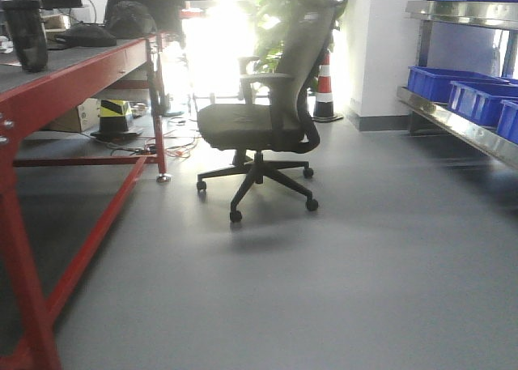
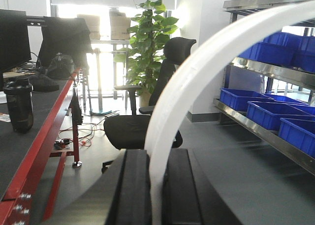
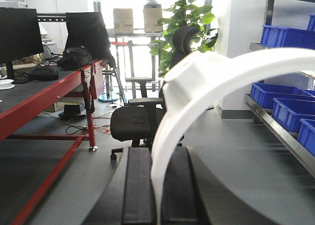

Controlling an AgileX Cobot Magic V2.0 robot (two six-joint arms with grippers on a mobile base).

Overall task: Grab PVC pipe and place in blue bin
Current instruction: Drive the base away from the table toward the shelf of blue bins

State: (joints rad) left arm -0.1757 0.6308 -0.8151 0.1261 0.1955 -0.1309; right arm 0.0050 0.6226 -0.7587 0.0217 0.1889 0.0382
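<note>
Clamping curved white PVC pipe (image 2: 206, 55): left gripper (image 2: 156, 158), right gripper (image 3: 157, 156).

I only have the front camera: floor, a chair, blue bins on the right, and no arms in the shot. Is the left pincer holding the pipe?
Observer: Yes. In the left wrist view the left pincer is closed on the pipe, which arcs up to the right.
Operator: What about the right one?
Observer: The right pincer is closed on a white arc with a thicker collar. I cannot tell whether it is the same piece.
</note>
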